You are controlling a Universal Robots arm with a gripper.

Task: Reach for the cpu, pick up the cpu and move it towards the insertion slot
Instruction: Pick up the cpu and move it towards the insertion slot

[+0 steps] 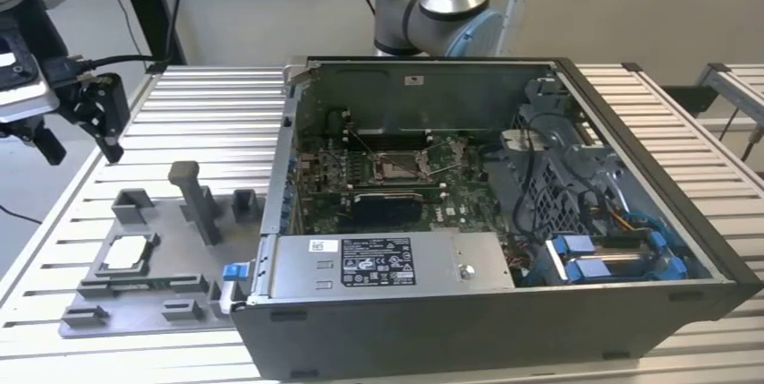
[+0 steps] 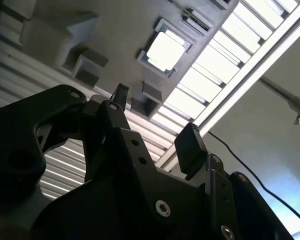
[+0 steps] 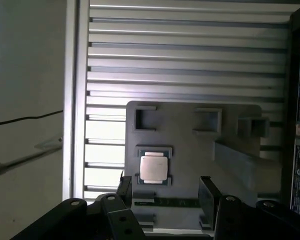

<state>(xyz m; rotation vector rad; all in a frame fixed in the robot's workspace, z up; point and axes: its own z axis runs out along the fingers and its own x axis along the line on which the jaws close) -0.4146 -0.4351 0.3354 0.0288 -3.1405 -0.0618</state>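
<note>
The slatted tabletop (image 1: 203, 106) carries an open computer case (image 1: 478, 335) on the exterior view's right and a grey tray (image 1: 167, 268) on its left. Little of the task can be judged done: at most the reach is under way, while the pick-up and the carry to the slot are left.

The gripper (image 1: 81, 156) is held in the air over the tabletop, above the tray and apart from it. In both wrist views the fingers (image 3: 208, 192) are spread wide, and nothing is held between them or touched by them.

The insertion slot (image 1: 398, 166) is seen inside the case on the green motherboard (image 1: 322, 189), as a silver-framed square with a dark centre. It is well apart from both the gripper and the tray, with the case wall standing between.

The cpu (image 1: 129, 254) has not been lifted. It lies flat in a shallow square recess of the tray, pale silver-white top upward. In the first wrist view it (image 3: 153, 167) is seen beyond the fingertips, nearer one finger than the other, as a small thin square with a darker border of the recess around it. In the second wrist view its top (image 2: 165, 50) is lit brightly, and no tilt is visible.
</note>
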